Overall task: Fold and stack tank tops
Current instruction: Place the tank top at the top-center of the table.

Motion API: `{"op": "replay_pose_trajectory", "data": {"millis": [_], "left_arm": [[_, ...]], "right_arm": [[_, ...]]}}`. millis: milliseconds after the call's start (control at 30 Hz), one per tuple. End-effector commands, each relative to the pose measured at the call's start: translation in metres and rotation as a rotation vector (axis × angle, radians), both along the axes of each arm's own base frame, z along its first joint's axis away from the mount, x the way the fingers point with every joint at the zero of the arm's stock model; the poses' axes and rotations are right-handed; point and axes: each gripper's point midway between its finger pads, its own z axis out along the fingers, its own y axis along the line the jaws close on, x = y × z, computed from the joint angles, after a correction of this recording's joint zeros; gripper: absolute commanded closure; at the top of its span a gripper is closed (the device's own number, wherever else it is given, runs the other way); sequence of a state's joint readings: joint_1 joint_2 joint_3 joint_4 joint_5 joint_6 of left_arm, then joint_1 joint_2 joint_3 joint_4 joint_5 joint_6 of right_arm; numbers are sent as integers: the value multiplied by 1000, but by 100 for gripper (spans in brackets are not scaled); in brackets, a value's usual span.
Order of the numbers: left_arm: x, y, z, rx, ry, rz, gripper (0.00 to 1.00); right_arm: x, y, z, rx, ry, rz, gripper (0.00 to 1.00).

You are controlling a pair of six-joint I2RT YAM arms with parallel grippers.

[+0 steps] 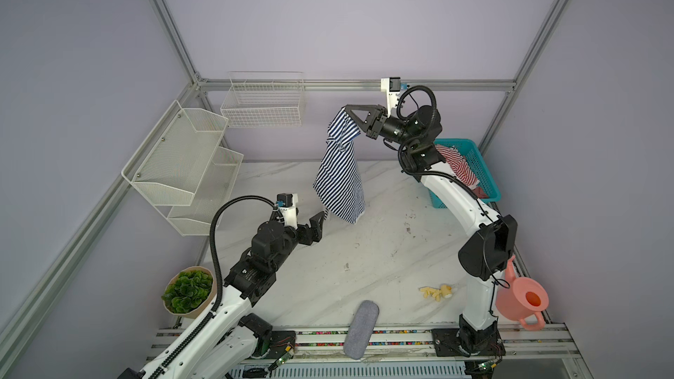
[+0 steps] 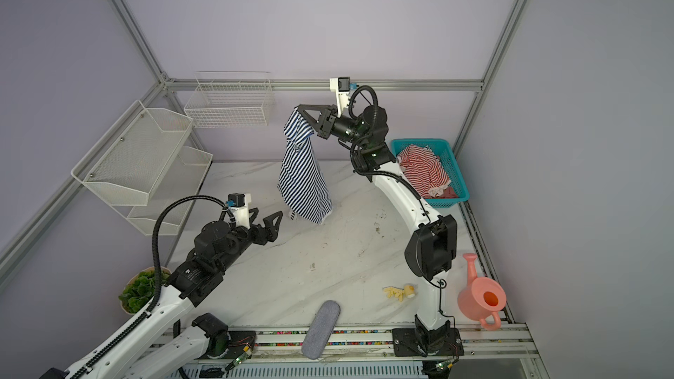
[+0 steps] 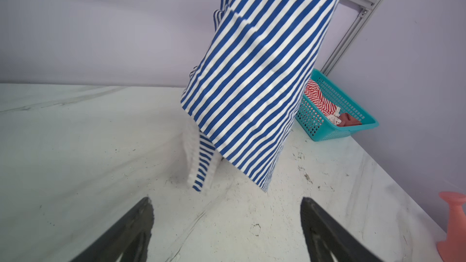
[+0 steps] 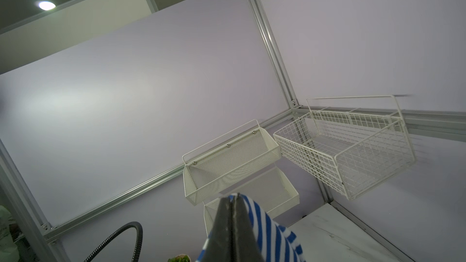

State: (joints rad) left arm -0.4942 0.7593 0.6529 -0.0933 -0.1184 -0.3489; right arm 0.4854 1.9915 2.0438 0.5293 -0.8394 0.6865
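Right tool (image 1: 345, 107) clenched on hanging navy-and-white tank top (image 1: 341, 176); left tool (image 3: 226, 199) wide apart, empty, near its hem

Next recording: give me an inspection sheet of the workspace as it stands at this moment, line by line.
Surface: marble-look table, scuffed and speckled with dark marks.
Job's things: navy-and-white tank top hangs unfolded from the right gripper; red-and-white tank top lies crumpled in the teal basket; nothing folded or stacked.
Clutter: grey felt case over the front edge, pink watering can, potted plant, small yellow toy.
Grippers: right shut on the navy top's upper end; left gripper open, empty, near the cloth's lower end.
Cables: black conduit arcs over the left arm, clear of the cloth.
Surroundings: white wire basket and two-tier mesh shelf on the walls.
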Motion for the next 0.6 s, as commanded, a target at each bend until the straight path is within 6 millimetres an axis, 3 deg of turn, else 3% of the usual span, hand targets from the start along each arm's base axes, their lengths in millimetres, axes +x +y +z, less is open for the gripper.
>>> {"op": "replay_pose_trajectory", "data": {"millis": [0,100,200,300,467,567], "left_arm": [[-8,13,47,-32,-102,45,10],[-13,16,49,-30,-112,49,10],[-13,16,48,-14,-106,46,10],[-10,14,44,-1,-89,42,10],[2,8,29,25,-36,44,10],[13,4,16,45,14,53,10]], "right_arm": [[-32,-4,31,70,-75,98,100],[-27,0,0,20,-4,107,100],[-26,-1,-51,-59,85,92,100],[-19,-18,-113,-128,208,24,100],[2,-74,-229,-274,472,-157,100],[24,-111,-278,-378,585,-304,100]]}}
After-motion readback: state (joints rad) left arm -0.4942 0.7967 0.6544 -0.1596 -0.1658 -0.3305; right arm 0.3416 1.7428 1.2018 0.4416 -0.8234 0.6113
